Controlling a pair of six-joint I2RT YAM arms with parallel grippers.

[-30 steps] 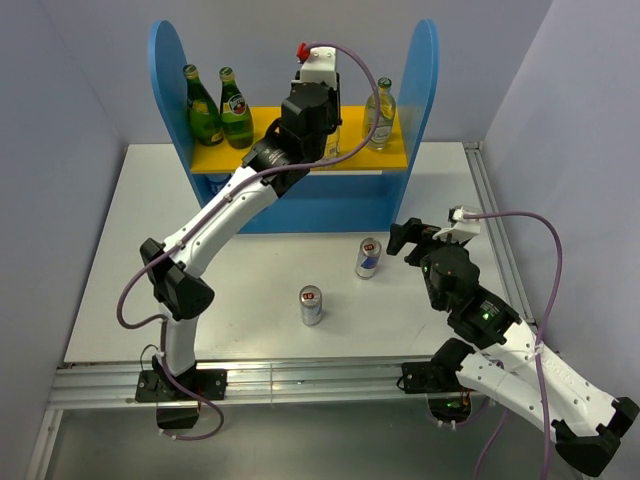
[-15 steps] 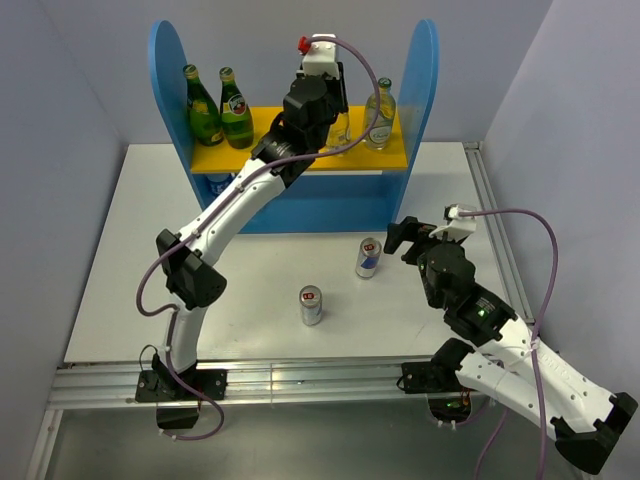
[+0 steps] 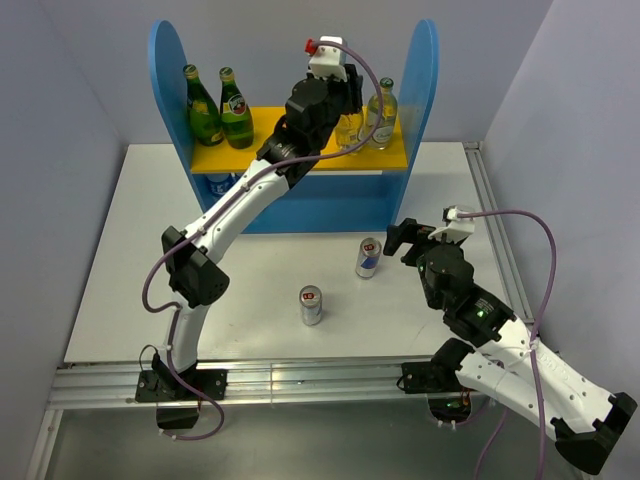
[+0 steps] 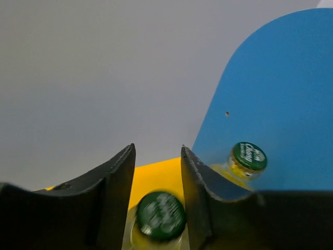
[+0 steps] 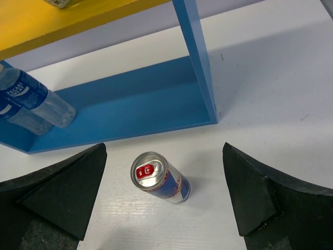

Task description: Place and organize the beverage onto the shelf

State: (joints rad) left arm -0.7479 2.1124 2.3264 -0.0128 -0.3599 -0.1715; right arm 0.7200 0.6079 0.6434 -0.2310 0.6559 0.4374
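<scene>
The shelf (image 3: 425,90) stands at the back. Two dark green bottles (image 3: 220,108) stand at the left of its yellow top board (image 3: 225,158), and a clear green-capped bottle (image 3: 380,112) stands at the right. My left gripper (image 3: 347,100) is opening around the second clear bottle (image 3: 347,132) just left of the first one. In the left wrist view its cap (image 4: 161,216) sits between the fingers of the gripper (image 4: 157,147). My right gripper (image 3: 403,238) is open and empty beside the blue-silver can (image 3: 368,258); that can (image 5: 158,177) stands on the table beyond its fingers (image 5: 164,148). The silver-red can (image 3: 311,305) stands on the table.
Two blue-labelled water bottles (image 5: 31,99) stand at the left of the shelf's lower blue base (image 5: 130,99), partly seen from above (image 3: 220,182). The standing clear bottle's cap (image 4: 248,156) is close to the right finger, against the blue side panel (image 4: 281,94).
My left gripper has moved a little to the right along the top board with the clear bottle, closer to the other clear bottle. The right gripper has barely moved.
</scene>
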